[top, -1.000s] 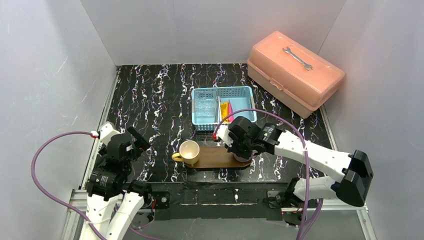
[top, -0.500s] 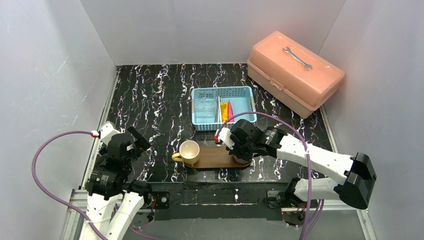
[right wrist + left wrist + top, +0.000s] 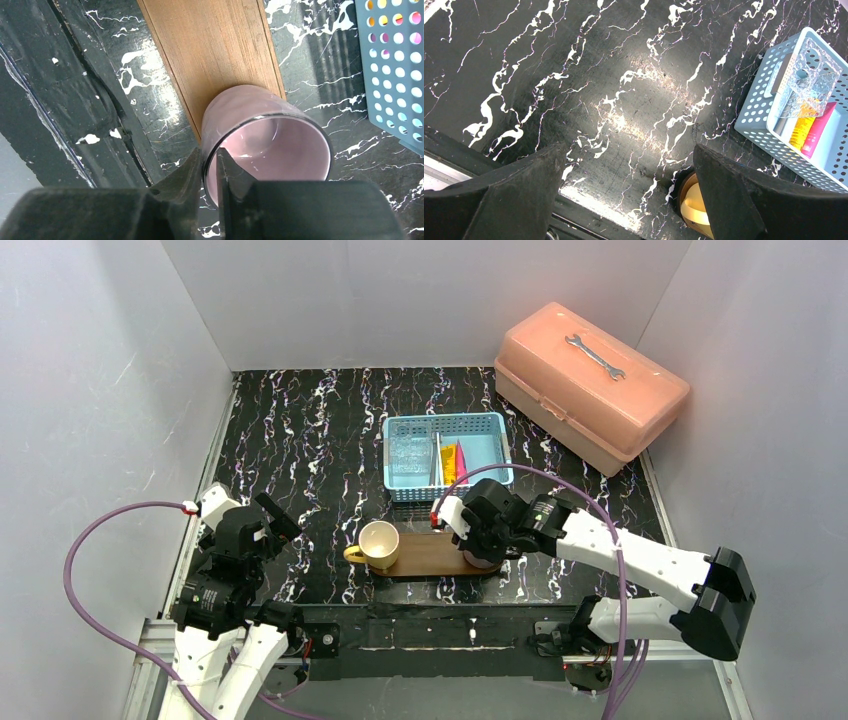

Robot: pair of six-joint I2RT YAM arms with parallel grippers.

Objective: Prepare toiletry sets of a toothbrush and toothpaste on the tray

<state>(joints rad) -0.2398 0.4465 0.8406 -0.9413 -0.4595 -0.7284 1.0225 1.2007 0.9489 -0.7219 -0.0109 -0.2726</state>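
The brown wooden tray [image 3: 432, 555] lies near the front edge, and it also shows in the right wrist view [image 3: 210, 45]. A yellow cup [image 3: 378, 543] stands on its left end. My right gripper [image 3: 481, 548] is opening at the rim of a pink cup [image 3: 270, 140], one finger inside and one outside, at the tray's right end. In the blue basket [image 3: 470, 424] lie a thin pale toothbrush [image 3: 437, 458], a yellow-orange toothpaste [image 3: 450, 462] and a magenta toothpaste [image 3: 461, 464]. My left gripper [image 3: 276, 519] is open and empty over the table, left of the tray.
A clear square container [image 3: 410, 452] sits in the basket's left part. A salmon plastic toolbox [image 3: 590, 385] with a wrench on its lid stands at the back right. White walls enclose the black marbled table. The basket's wall [image 3: 395, 65] is close behind the pink cup.
My right gripper with the pink cup has shifted slightly right and to the front over the tray's right end. The left arm has not moved.
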